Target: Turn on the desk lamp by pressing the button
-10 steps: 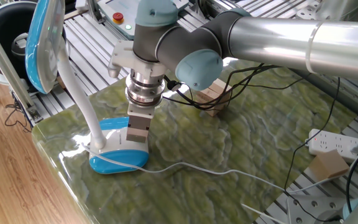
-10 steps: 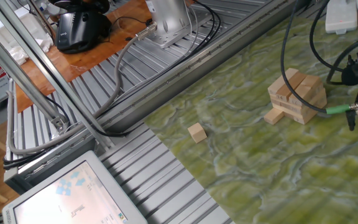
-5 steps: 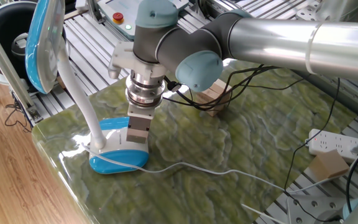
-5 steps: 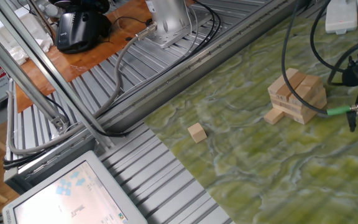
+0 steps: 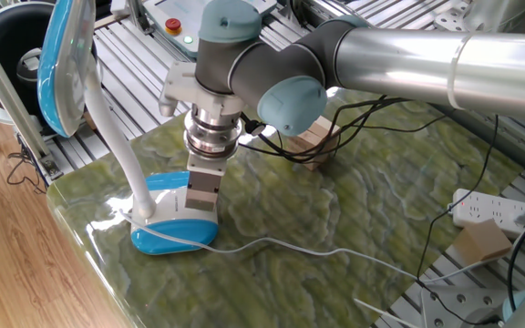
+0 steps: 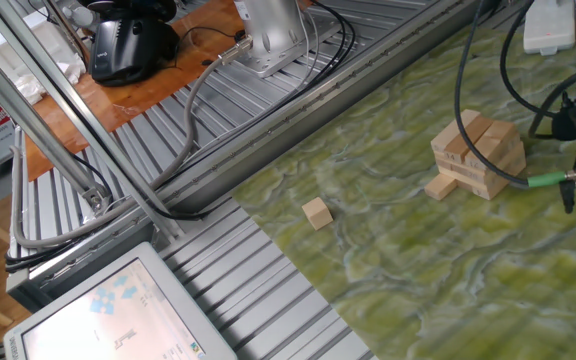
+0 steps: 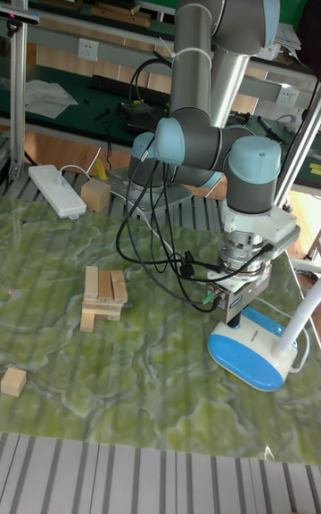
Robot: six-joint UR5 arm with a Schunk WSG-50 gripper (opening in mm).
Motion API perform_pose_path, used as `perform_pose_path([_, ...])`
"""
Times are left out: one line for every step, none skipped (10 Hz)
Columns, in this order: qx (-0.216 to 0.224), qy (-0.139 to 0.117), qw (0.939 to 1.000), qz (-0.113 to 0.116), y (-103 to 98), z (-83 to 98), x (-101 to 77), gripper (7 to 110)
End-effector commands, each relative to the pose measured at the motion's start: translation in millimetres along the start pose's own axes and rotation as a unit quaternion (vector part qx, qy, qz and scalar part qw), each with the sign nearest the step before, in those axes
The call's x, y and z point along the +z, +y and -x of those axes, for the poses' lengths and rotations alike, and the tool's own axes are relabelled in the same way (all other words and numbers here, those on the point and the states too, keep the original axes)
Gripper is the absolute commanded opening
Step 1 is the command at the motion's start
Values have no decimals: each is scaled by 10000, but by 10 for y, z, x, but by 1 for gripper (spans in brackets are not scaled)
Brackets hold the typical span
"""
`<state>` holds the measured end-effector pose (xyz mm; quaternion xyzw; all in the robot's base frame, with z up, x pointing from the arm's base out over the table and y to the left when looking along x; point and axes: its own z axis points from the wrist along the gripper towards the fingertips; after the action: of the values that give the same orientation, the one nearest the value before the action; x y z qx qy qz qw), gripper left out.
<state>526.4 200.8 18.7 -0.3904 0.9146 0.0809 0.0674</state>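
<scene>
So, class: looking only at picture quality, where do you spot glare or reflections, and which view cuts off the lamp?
In one fixed view, bright glare sits on the table beside the desk lamp base. In the other fixed view, the lamp is out of frame and only the wooden blocks show. In the tall fixed view, the lamp's head is cropped off.
</scene>
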Motion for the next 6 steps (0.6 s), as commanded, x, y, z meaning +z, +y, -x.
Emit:
perform_pose_path([43,-40,10000,22,-5,12,-1,7])
perform_pose_path([43,-46,10000,16,-9,14,6,7])
perform_pose_path([43,-46,10000,16,-9,14,12,7])
perform_pose_path([35,-40,10000,11,-14,10,22,7])
perform_pose_path([27,-45,10000,6,-17,13,34,7])
perform_pose_path([20,-45,10000,5,-16,14,37,7])
